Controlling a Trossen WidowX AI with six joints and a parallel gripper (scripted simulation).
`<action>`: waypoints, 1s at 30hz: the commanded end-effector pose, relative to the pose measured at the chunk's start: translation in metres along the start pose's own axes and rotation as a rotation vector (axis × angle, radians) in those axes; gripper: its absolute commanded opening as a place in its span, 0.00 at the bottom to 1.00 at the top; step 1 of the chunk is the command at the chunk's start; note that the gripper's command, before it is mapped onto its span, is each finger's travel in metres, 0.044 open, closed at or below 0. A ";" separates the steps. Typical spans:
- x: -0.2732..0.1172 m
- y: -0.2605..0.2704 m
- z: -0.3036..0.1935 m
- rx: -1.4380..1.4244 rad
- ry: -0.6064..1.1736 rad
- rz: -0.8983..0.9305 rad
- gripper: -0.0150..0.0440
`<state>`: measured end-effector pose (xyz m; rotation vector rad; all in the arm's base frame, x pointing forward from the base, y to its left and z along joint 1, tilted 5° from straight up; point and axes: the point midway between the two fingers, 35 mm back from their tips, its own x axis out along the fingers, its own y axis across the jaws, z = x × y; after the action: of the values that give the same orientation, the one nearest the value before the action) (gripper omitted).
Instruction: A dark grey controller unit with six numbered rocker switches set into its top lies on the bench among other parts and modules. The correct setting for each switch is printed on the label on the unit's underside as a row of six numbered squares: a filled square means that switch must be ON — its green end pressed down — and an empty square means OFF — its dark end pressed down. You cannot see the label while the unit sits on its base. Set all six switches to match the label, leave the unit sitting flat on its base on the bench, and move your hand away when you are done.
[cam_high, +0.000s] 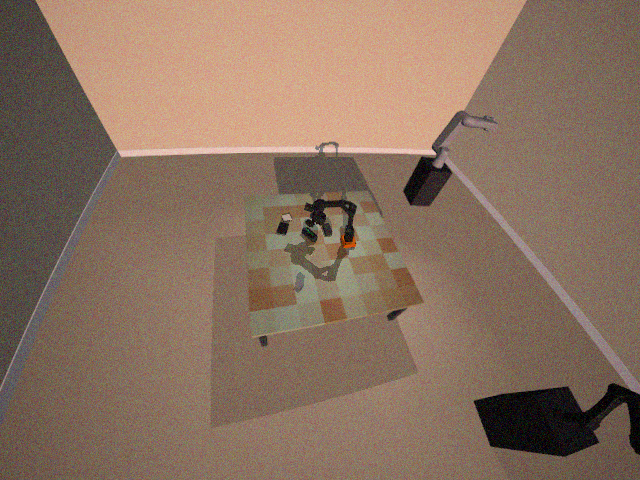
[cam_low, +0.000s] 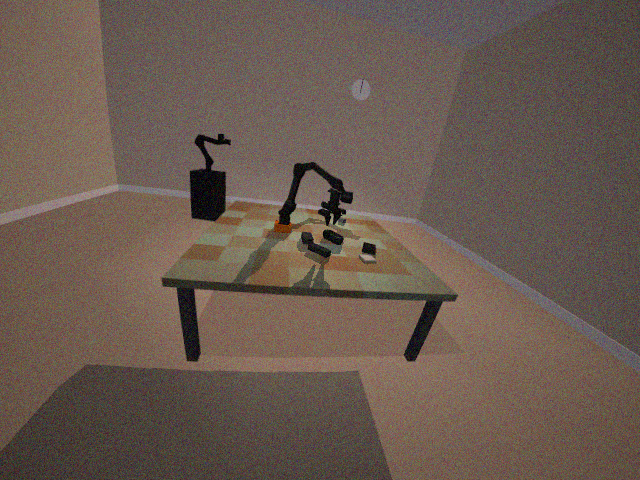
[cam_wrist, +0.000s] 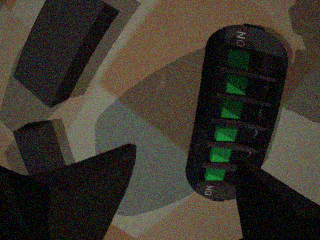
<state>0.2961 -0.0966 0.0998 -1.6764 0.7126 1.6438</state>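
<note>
The dark grey controller unit (cam_high: 307, 235) (cam_low: 332, 237) (cam_wrist: 246, 119) sits on the bench with its switch side up. The wrist view shows six rockers in a row, green ends on the left and dark ends on the right, with "ON" printed at both row ends. The green ends differ in shading; which ends are pressed down I cannot tell for sure. The label underneath is hidden. My gripper (cam_low: 330, 224) (cam_wrist: 187, 162) is open and empty, above the unit. In the wrist view its right finger overlaps the unit's lower right end; its left finger is left of the unit.
A long dark block (cam_high: 326, 228) (cam_low: 318, 251) (cam_wrist: 65, 50) and a small dark block (cam_low: 307, 237) (cam_wrist: 40, 146) lie beside the unit. Farther off are a black block (cam_high: 282, 227) (cam_low: 368, 248), a white piece (cam_high: 286, 217) (cam_low: 367, 257) and a grey part (cam_high: 299, 281).
</note>
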 end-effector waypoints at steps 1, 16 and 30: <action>0.000 0.001 0.001 -0.003 -0.007 0.003 0.52; 0.000 0.001 0.001 -0.003 -0.007 0.003 0.25; 0.000 0.001 0.001 0.000 -0.004 0.003 0.83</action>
<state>0.2952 -0.0966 0.1000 -1.6722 0.7146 1.6484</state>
